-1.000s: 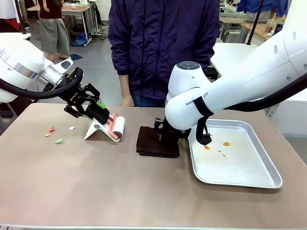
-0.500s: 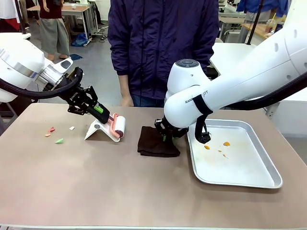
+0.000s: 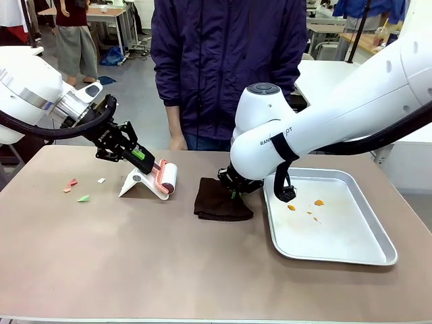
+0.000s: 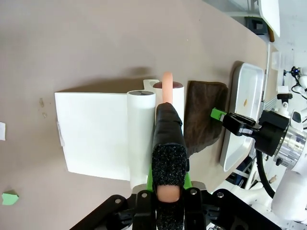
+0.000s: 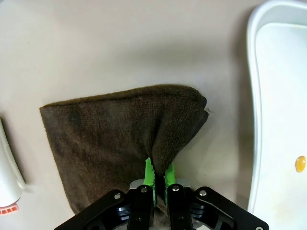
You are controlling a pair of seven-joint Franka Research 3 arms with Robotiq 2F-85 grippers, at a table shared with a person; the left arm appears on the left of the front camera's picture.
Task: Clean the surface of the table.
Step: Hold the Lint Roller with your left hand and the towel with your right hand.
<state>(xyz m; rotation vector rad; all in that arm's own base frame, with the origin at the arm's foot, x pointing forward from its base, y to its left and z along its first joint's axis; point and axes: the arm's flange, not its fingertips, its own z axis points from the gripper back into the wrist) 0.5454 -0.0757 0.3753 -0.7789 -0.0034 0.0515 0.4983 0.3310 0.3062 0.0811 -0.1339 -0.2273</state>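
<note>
Your left jaws are clenched on the salmon-pink handle (image 4: 167,84) of a lint roller (image 3: 167,179). The green pads press it from both sides, and the handle runs out past the fingertips. The roller leans against a white stand (image 3: 135,183) on the left half of the bench (image 3: 169,270).

Your right jaws are clenched on a pinched-up fold of a dark brown cloth (image 5: 110,129). The green pads are nearly together with the fabric between them. The rest of the cloth lies flat on the bench.

You can read little writing. The right arm (image 3: 317,108) carries dark lettering near its wrist joint, but a black strap crosses it. Only "RAN" and a later letter come through, so the whole word cannot be read. The roller, stand and tray show no legible labels.

The one container is a shallow metal tray (image 3: 337,252) on the right half of the bench. Its left rim is just beside the cloth but not touching it. Inside it you have a few orange bits (image 3: 318,202). One larger piece lies toward the far side, another sits near the left wall, and some crumbs lie between them. The rest of the tray floor is bare.

The bench spans the full width of the front view. The cloth lies between the roller and the tray. A few paper scraps (image 3: 84,198) sit near the left edge, well apart from the stand: green, white and pinkish-orange. A person (image 3: 229,67) in a dark jacket stands at the far side.
</note>
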